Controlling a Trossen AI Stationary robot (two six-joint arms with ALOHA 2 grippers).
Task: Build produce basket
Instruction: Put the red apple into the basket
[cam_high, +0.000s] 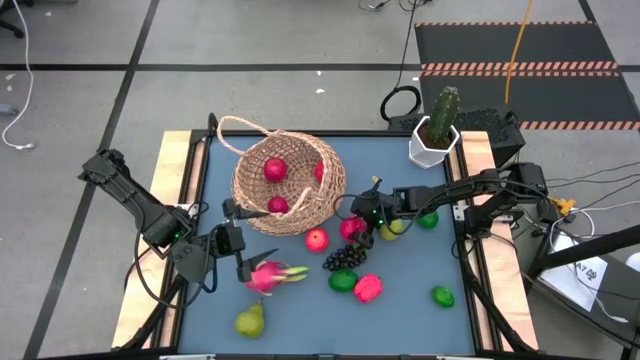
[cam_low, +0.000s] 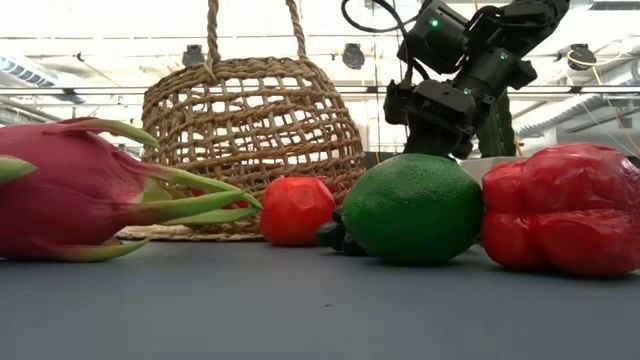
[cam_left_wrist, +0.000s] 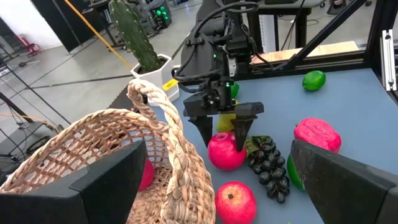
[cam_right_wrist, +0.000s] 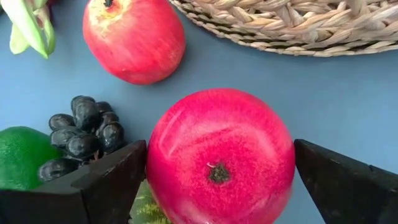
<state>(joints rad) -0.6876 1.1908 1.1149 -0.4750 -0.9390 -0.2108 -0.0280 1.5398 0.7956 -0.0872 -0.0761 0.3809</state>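
Basket (cam_high: 290, 182) sits upright at table (cam_high: 500, 330) centre-back, red fruit inside. Right claw (cam_left_wrist: 225, 132) — fingers apart — straddles a pink fruit (cam_right_wrist: 219, 163) just beside the basket, not clamped. Grapes (cam_high: 344, 257), lime (cam_high: 343, 281) near. Left claw (cam_high: 238, 246) open beside dragon fruit (cam_high: 268, 276), front-left.

Tight squeeze beside the basket (cam_high: 290, 185)
Grape bunch (cam_high: 343, 257) and red fruit (cam_high: 317, 240) crowd the pink fruit (cam_high: 352, 228); bare table (cam_high: 420, 325) lies nearer the front edge.
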